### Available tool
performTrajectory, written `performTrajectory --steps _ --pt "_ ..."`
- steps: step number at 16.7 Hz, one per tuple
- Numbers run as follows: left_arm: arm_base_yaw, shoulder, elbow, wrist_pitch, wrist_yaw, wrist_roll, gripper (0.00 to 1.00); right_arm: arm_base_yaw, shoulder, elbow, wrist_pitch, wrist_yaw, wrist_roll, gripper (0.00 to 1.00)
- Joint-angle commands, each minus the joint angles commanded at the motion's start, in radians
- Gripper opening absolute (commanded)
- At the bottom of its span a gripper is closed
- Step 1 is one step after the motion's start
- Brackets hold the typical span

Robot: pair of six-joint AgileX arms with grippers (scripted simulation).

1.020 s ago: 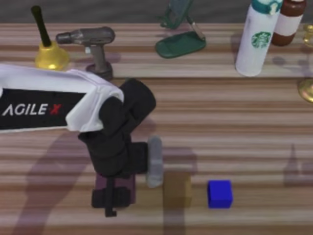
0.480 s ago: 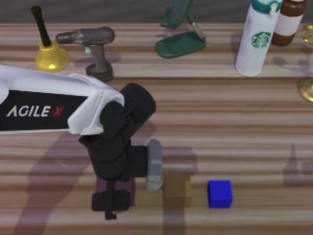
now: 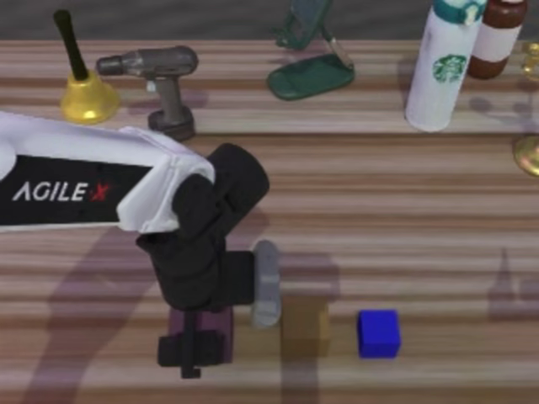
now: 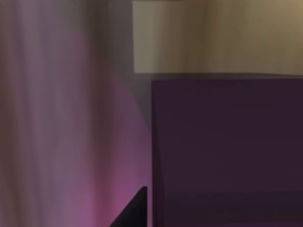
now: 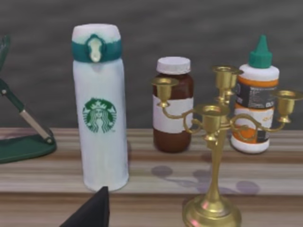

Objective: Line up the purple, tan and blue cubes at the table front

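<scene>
My left gripper (image 3: 195, 347) reaches down at the table's (image 3: 438, 252) front left and is shut on the dark purple cube (image 3: 221, 330), which the arm mostly hides from above. The left wrist view shows that purple cube (image 4: 227, 151) close up, with one dark fingertip (image 4: 135, 210) beside its edge. The tan cube (image 3: 305, 324) sits just right of it, and it also shows as the tan cube (image 4: 213, 38) past the purple one. The small blue cube (image 3: 378, 333) lies farther right, in the same row. My right gripper (image 5: 142, 223) is parked off the top view, facing the back right items.
Along the back stand a gold bell (image 3: 84, 94), a grey drill (image 3: 160, 76), a green stand (image 3: 310, 74), a white Starbucks bottle (image 3: 440, 71) and a brown jar (image 3: 497, 38). A gold candlestick (image 3: 530, 156) stands at the right edge.
My left arm has sunk slightly toward the table front with the purple cube. The tan and blue cubes have not moved.
</scene>
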Motion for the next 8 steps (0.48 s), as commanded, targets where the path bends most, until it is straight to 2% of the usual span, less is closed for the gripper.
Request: performTrajectory --steps 1,2,8 --pt "0.0 0.0 0.0 0.0 0.0 0.0 0.98 0.0 0.0 0.0 0.0 0.0 0.0 1.0" --pt "0.0 0.0 0.0 0.0 0.0 0.0 1.0 0.0 0.0 0.0 0.0 0.0 0.0 1.0" --pt "0.0 0.0 0.0 0.0 0.0 0.0 1.0 0.0 0.0 0.0 0.0 0.0 0.0 1.0"
